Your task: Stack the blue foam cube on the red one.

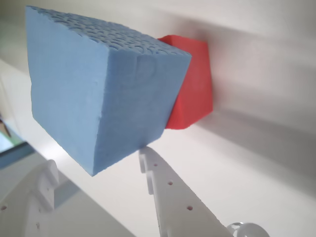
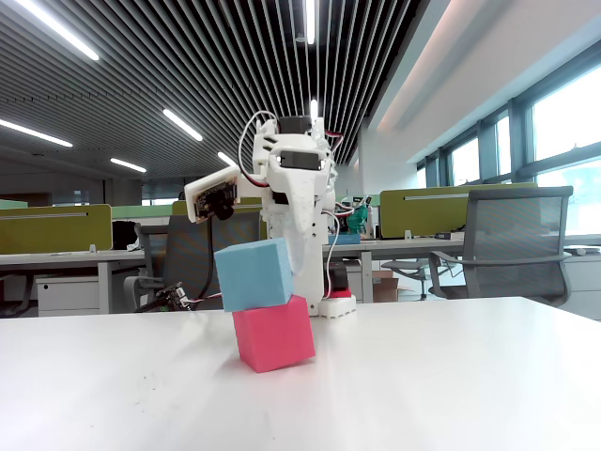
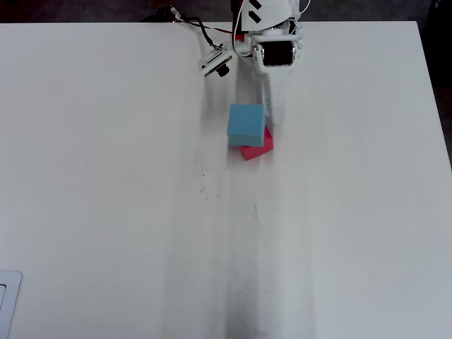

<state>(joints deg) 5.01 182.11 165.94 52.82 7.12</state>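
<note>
Pale blue grainy foam cube [image 2: 254, 273] sits skewed atop the sharp-edged magenta-red foam cube [image 2: 273, 334]; our white gripper [image 1: 96, 165], just beside it, stands spread wide, holding nothing.

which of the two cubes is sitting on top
The blue cube. It rests tilted on the red cube, which sits on the table. In the overhead view the blue covers most of the red.

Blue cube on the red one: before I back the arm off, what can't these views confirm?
- Fingers: in the wrist view one tip shows right at the blue foam cube's edge, so contact is unclear.
- The red one: mostly hidden behind the blue cube there; in the overhead view only a sliver shows.
- Gripper: in the fixed view the blue cube blocks the lower part.
</note>
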